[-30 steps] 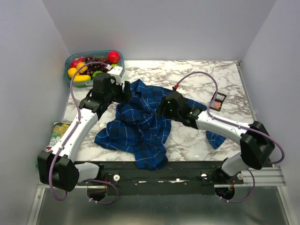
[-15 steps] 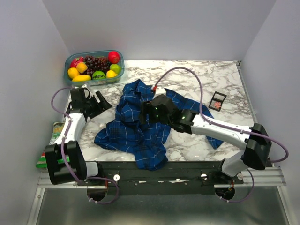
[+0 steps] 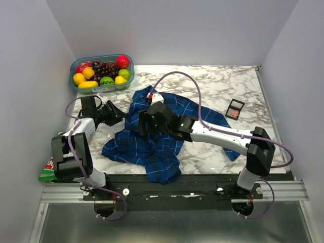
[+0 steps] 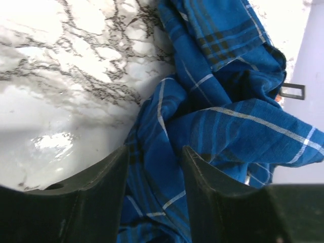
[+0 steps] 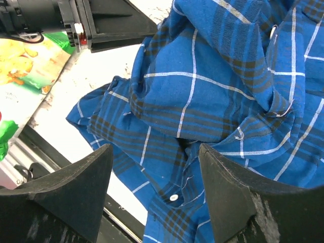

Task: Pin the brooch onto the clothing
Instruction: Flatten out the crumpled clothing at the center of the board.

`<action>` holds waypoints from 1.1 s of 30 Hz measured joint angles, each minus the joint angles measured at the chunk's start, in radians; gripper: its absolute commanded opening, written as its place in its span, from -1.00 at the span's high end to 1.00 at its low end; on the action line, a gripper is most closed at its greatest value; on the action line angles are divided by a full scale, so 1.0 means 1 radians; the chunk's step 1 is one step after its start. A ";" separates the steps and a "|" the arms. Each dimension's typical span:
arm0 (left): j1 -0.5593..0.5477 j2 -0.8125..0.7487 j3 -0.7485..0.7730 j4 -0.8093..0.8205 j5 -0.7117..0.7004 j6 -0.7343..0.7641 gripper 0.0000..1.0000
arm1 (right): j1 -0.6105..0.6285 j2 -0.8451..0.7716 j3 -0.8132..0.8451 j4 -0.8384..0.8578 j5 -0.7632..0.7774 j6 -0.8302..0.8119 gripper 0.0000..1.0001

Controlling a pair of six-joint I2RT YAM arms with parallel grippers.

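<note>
Jaws on both arms gape empty at the crumpled plaid shirt (image 3: 152, 144); arranging it seems the step in hand. Next, probably: flatten a patch, then fetch the brooch (image 3: 234, 109) from its black case (image 3: 241, 107).

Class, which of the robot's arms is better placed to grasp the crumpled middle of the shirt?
Right: the right gripper, open, hovers over the shirt's folds; the left gripper sits beside its edge.

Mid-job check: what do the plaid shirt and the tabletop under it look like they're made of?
Plaid shirt: thin woven cloth, probably cotton, matte. It crumples into soft folds, and the white lines look woven in.
Tabletop: marble pattern, white with grey veins, smooth and glossy; the left wrist view shows a glare patch on it. Whether it is real stone or printed laminate cannot be told.
</note>
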 measured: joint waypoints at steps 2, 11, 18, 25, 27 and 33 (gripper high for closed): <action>0.000 0.012 0.000 0.019 0.020 -0.013 0.21 | 0.000 0.000 -0.002 -0.003 0.010 0.002 -0.62; -0.020 0.034 -0.001 0.073 0.095 -0.040 1.00 | -0.059 -0.046 -0.078 -0.090 0.097 0.018 -0.75; -0.027 0.028 -0.001 0.095 0.106 -0.040 1.00 | -0.260 -0.171 -0.286 -0.162 0.134 0.061 -0.79; -0.029 -0.101 -0.003 0.079 0.039 -0.005 1.00 | -0.438 -0.218 -0.426 -0.236 0.155 0.077 -0.86; -0.029 -0.151 -0.003 0.066 0.006 0.012 1.00 | -0.469 -0.211 -0.426 -0.249 0.165 0.077 -0.86; -0.031 -0.217 -0.003 0.044 -0.059 0.053 1.00 | -0.547 -0.124 -0.414 -0.266 0.192 0.075 -0.87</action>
